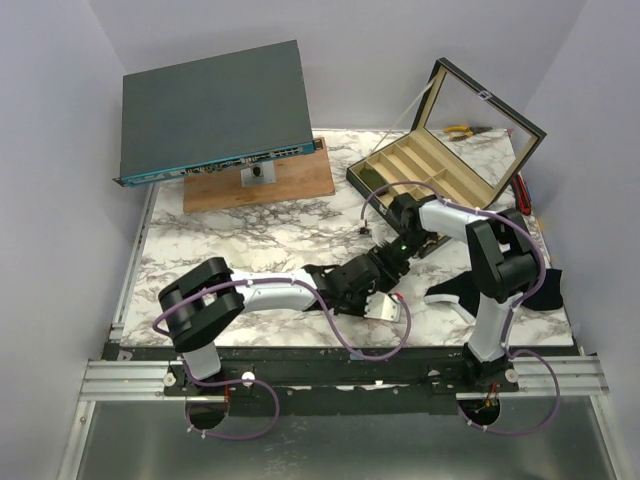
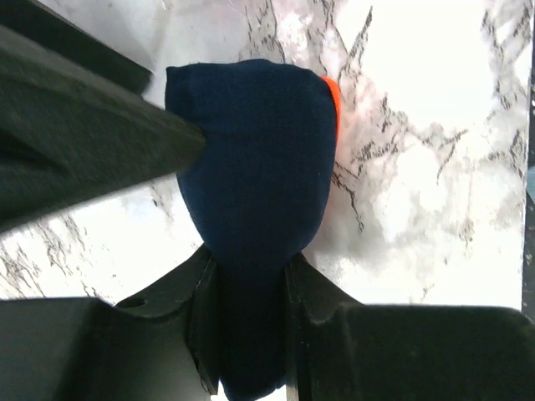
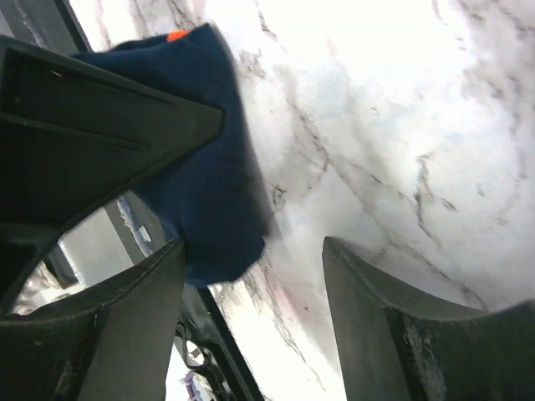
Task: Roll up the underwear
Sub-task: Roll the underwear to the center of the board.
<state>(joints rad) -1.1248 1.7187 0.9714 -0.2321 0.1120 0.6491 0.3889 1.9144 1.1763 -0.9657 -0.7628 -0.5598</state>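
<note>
The underwear is a bunched navy-blue bundle with a strip of orange trim, lying on the marble table. My left gripper is shut on its near end, with a finger on each side. My right gripper is open; the navy fabric lies against its left finger, and its right finger stands over bare marble. In the top view the two grippers meet at the table's middle front, the left and the right, and hide most of the garment.
A black cloth with a white edge lies at the right front by the right arm's base. An open wooden compartment box stands at the back right. A dark flat device rests on a wooden board at the back left.
</note>
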